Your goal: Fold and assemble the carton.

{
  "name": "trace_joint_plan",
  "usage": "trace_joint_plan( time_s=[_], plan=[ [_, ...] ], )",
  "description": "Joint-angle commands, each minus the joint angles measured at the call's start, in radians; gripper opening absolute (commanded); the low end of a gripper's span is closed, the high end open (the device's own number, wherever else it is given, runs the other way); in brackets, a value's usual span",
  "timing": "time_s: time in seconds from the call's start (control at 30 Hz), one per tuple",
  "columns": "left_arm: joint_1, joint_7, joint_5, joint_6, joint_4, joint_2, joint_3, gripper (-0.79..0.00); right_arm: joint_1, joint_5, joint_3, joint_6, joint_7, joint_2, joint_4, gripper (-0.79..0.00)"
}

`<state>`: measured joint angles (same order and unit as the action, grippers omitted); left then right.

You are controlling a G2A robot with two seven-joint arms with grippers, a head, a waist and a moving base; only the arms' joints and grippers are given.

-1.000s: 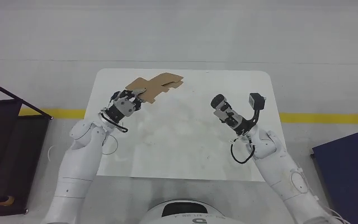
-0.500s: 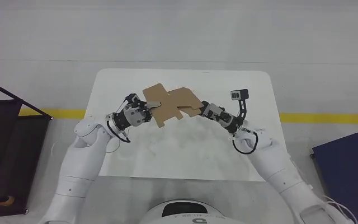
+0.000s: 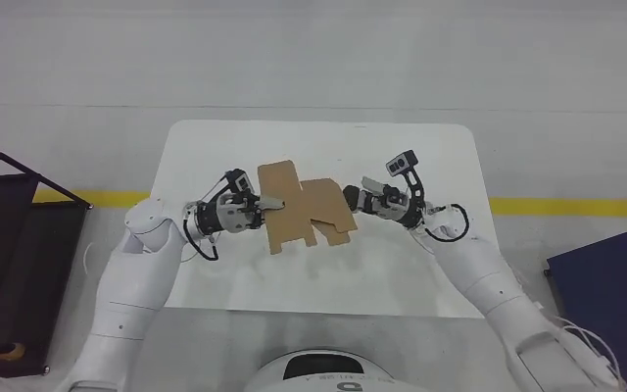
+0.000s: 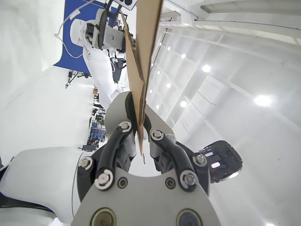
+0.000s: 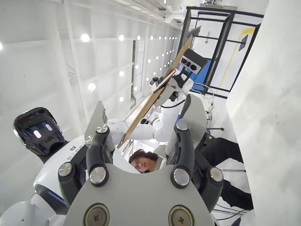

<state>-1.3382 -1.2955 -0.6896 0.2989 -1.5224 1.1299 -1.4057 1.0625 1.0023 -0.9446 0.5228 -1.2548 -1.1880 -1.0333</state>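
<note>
Top view has the flat brown carton (image 3: 306,211) lifted over the middle of the white table (image 3: 411,265), spanning the gap between the two arms. The left gripper (image 3: 263,205) meets its left edge and the right gripper (image 3: 355,201) its right edge. From above, the sheet shows its broad face and notched outline, but not how firmly either side is held.

The wrist views show that. In the left wrist view the carton runs edge-on, away from the camera, and the fingers (image 4: 122,109) are pressed together on its near end, so the board is clamped. In the right wrist view the fingers (image 5: 100,118) stand wide apart. The carton's end lies in the gap between them, closer to one finger, and I cannot tell whether it touches that finger. Neither finger presses on it.

A second ago the carton was at the far left part of the table in the left gripper alone, and the right arm was well apart on the right side. Since then the left arm has carried the sheet toward the centre and turned it, and the right arm has swung in to its free edge.
</note>
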Motion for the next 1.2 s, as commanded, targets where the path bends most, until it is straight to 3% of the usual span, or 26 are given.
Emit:
trace_joint_plan(
  time_s=[0.0,0.17,0.43,0.53,0.6,0.73,0.77,0.8,0.83,1.0,1.17],
  plan=[
    [0.005,-0.019,0.022,0.000,0.007,-0.003,0.012,-0.785,-0.006,0.021,0.010,-0.013,-0.023,-0.008,0.009,-0.394],
    [0.016,-0.054,0.069,-0.013,0.020,-0.012,0.028,-0.785,-0.025,0.040,0.036,-0.039,-0.081,-0.027,0.035,-0.428],
    [0.030,-0.062,0.059,-0.030,0.058,-0.020,0.032,-0.785,-0.038,-0.046,0.059,-0.057,-0.099,-0.043,0.041,-0.594],
    [0.034,-0.067,0.053,-0.037,0.060,-0.022,0.036,-0.785,-0.041,-0.086,0.065,-0.053,-0.096,-0.047,0.039,-0.683],
    [0.036,-0.072,0.051,-0.037,0.060,-0.024,0.039,-0.785,-0.040,-0.106,0.066,-0.049,-0.092,-0.048,0.036,-0.785],
    [0.044,-0.094,0.068,-0.022,0.063,-0.030,0.050,-0.785,-0.037,-0.126,0.060,-0.044,-0.087,-0.050,0.034,-0.785],
    [0.044,-0.101,0.066,-0.016,0.066,-0.031,0.053,-0.705,-0.036,-0.126,0.057,-0.044,-0.086,-0.050,0.034,-0.785],
    [0.047,-0.105,0.062,-0.011,0.071,-0.032,0.052,-0.308,-0.036,-0.128,0.054,-0.043,-0.085,-0.050,0.035,-0.785],
    [0.049,-0.103,0.058,-0.010,0.076,-0.034,0.047,0.000,-0.035,-0.128,0.050,-0.041,-0.084,-0.051,0.036,-0.785],
    [0.053,-0.083,-0.011,-0.013,0.135,-0.043,-0.015,0.000,-0.032,-0.126,0.025,-0.007,-0.050,-0.052,0.038,-0.785],
    [0.053,-0.084,-0.084,0.010,0.235,-0.058,-0.103,0.000,0.017,-0.199,-0.057,0.240,0.198,-0.043,-0.062,-0.785]
  ],
)
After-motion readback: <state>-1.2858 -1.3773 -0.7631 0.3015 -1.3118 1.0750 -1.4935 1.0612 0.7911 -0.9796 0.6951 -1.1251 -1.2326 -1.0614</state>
